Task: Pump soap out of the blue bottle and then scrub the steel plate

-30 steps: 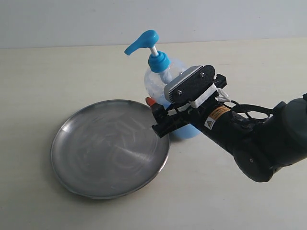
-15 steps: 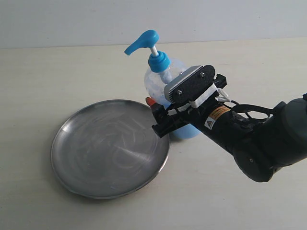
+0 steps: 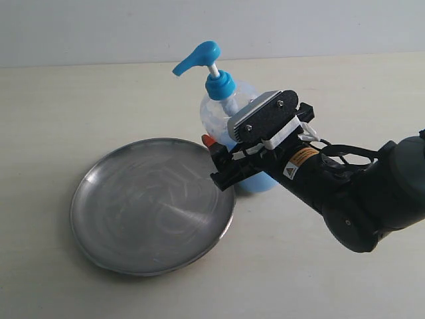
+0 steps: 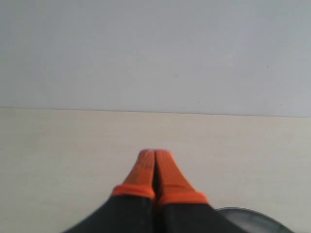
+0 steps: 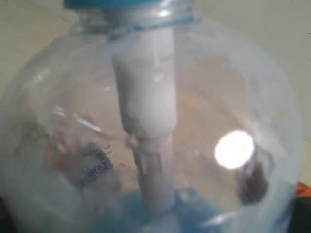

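The right arm [image 3: 352,199] comes in low from the right of the exterior view. It covers most of the near and right sides of the blue bottle [image 3: 222,109], and its wrist block hides the label. The right gripper [image 3: 214,159] clasps the bottle's body. One black finger lies across the front, and an orange fingertip [image 3: 209,141] shows at the bottle's left side. In the right wrist view the clear body fills the frame, with the white dip tube [image 5: 146,121] running down into the soap [image 5: 146,221] pooled at the bottom. The bottle stands tilted on the pale table [image 3: 80,100], its top leaning to the left of the exterior view. Its blue pump head [image 3: 198,56] is raised, with the spout pointing to the left of the exterior view and slightly down. The steel plate [image 3: 133,212] lies flat just beside the bottle, to its left and nearer the camera. The near finger overlaps the plate's right rim in the picture, and I cannot tell whether they touch. The table is bare to the left of the plate, behind the bottle up to the wall [image 3: 199,26], and along the front edge. The space above the pump head is open. The left gripper [image 4: 154,167] shows only in its own wrist view, its orange fingertips pressed together on nothing, above bare table with a sliver of the plate's rim at one corner.
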Controlling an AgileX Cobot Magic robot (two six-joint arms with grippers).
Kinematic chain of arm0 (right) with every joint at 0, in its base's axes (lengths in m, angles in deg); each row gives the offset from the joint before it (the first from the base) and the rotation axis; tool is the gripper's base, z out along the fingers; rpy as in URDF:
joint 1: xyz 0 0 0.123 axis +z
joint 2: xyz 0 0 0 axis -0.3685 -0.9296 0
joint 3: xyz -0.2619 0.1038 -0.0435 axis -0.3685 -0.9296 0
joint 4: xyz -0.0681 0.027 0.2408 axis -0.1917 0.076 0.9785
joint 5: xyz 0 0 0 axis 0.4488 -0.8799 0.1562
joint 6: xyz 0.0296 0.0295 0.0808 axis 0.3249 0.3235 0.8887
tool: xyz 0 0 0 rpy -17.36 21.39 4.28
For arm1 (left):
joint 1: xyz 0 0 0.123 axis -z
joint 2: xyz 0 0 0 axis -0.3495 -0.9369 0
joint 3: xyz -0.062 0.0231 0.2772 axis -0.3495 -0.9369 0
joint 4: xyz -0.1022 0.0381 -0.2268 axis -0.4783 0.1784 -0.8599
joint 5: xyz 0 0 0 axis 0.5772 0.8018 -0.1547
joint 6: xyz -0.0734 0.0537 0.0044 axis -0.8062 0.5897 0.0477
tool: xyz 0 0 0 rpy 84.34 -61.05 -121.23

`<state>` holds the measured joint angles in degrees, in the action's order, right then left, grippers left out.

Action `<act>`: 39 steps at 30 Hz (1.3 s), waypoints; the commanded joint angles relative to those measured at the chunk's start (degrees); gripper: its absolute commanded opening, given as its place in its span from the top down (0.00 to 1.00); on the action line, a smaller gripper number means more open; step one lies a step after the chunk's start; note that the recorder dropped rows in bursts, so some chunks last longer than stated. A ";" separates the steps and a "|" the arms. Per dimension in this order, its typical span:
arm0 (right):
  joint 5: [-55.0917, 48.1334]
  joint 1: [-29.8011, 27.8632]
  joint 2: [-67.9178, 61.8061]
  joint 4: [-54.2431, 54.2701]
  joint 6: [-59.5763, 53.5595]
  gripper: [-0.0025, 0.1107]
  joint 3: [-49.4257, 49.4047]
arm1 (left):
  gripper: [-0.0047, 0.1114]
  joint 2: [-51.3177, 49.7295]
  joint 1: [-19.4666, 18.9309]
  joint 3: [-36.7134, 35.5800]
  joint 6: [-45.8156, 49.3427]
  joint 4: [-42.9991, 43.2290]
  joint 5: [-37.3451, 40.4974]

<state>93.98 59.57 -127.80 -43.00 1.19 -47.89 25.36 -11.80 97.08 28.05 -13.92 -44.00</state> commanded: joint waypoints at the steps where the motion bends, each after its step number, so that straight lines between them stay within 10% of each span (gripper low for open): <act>1: 2.33 0.02 1.27 -0.21 -0.32 0.98 0.48 | 0.96 -0.43 -0.16 0.72 0.21 0.14 -0.92; 39: 3.02 0.02 1.27 -0.21 -0.24 0.98 0.48 | 0.96 -5.03 -0.16 0.46 0.21 0.14 4.11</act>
<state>93.98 59.57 -127.80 -42.89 1.28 -47.89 22.25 -11.80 97.44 28.05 -13.92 -42.13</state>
